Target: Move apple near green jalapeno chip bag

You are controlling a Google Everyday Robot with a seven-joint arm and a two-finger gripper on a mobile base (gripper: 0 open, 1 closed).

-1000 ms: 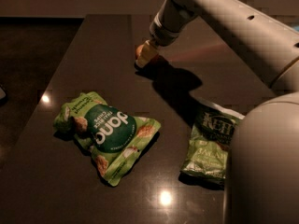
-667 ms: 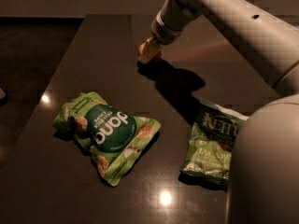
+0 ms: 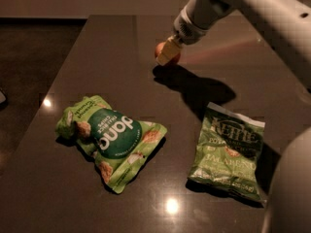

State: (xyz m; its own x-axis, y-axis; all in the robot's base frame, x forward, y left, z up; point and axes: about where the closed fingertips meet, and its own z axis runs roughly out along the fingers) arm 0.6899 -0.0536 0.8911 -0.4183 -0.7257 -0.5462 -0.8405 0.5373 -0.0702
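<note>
The apple (image 3: 159, 48) is small and red-orange, and mostly hidden behind the gripper's pale fingers (image 3: 166, 51) at the far middle of the dark table (image 3: 107, 47). My gripper (image 3: 166, 57) is shut on the apple and holds it just above the table, with its shadow below it. The green jalapeno chip bag (image 3: 228, 152), with white "Kettle" lettering, lies flat at the front right, well apart from the apple.
A lighter green bag (image 3: 111, 139) with a round dark-green label lies at the front left. My white arm (image 3: 252, 6) reaches in from the upper right. The robot's body (image 3: 291, 193) fills the lower right corner. The table's left edge drops to a dark floor.
The gripper has moved a little to the right with the apple in it. Both bags have stayed where they were.
</note>
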